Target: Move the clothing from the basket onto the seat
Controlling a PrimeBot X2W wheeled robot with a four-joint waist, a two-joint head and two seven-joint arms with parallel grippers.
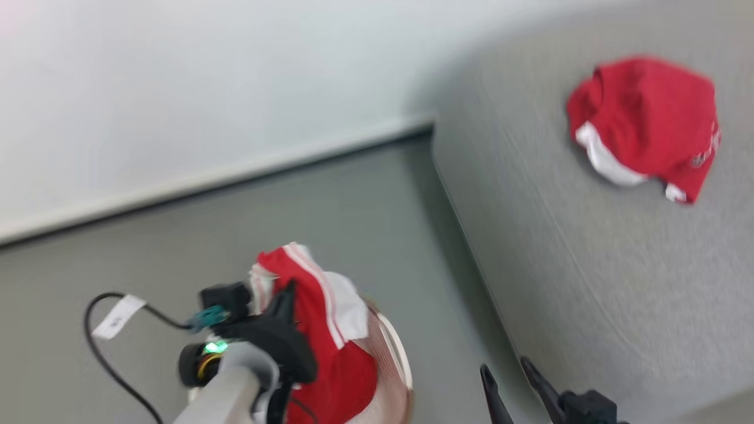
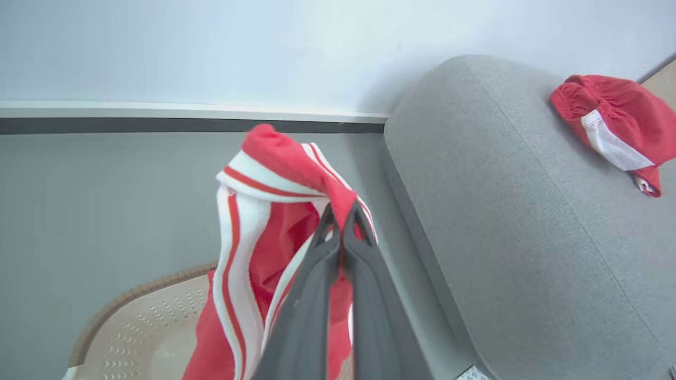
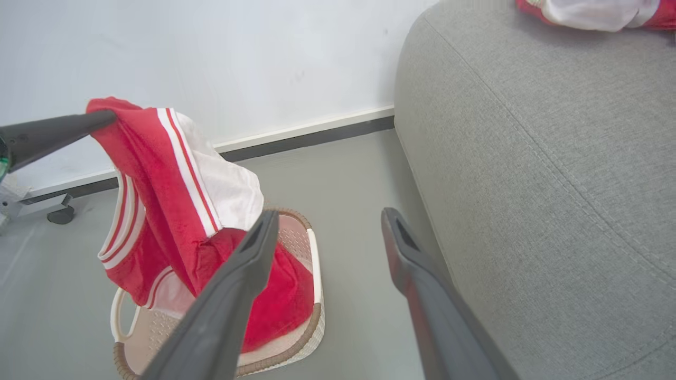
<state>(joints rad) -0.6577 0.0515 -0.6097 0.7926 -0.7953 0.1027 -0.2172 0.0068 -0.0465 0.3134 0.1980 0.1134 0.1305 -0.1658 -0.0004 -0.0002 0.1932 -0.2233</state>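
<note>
My left gripper (image 1: 287,292) (image 2: 341,211) is shut on a red garment with white panels and stripes (image 1: 321,312) (image 2: 264,221) (image 3: 169,174), lifted so it hangs above the basket (image 1: 394,347) (image 2: 142,327) (image 3: 309,316). Its lower end still drapes into the basket. A second red and white garment (image 1: 645,121) (image 2: 615,121) (image 3: 591,10) lies crumpled on the grey seat (image 1: 589,247) (image 2: 501,211) (image 3: 528,158) at the right. My right gripper (image 1: 506,377) (image 3: 327,224) stands open with nothing between its fingers, between the basket and the seat's edge.
A pale wall with a dark skirting strip (image 1: 235,176) (image 2: 158,125) runs behind the grey floor (image 1: 353,224). A black cable with a white tag (image 1: 118,318) loops beside my left wrist. A dark castor foot (image 3: 58,215) stands by the wall at the left.
</note>
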